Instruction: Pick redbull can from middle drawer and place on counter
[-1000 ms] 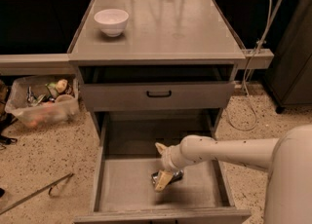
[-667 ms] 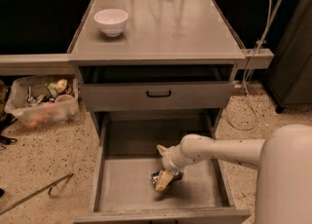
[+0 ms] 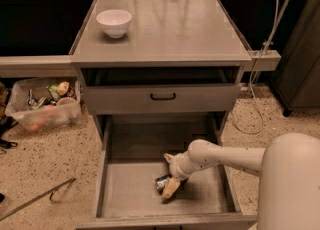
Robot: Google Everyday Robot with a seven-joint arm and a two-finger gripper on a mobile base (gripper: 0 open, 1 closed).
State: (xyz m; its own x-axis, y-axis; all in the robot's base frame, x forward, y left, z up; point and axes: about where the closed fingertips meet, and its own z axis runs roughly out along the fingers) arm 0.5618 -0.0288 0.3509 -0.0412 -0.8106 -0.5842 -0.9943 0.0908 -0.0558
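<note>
- The claw point(image 3: 170, 188) is reaching down into the open middle drawer point(image 3: 127, 194), with the arm point(image 3: 225, 156) coming in from the right.
- The redbull can point(image 3: 161, 181) is sitting on the drawer floor near the front centre. It is touching the claw and partly hidden by it.
- The claw is spread, not pinching the can.
- My read is that the grasp step is happening now, since the can is looking low on the floor and not lifted.
- The handled drawer point(image 3: 163, 96) is hanging just above, so the lift is probably needing to come out forward before going up.
- The counter surface point(image 3: 175, 29) is carrying a white bowl point(image 3: 114, 22) at back left, so I'm guessing the can is going right of the bowl.
</note>
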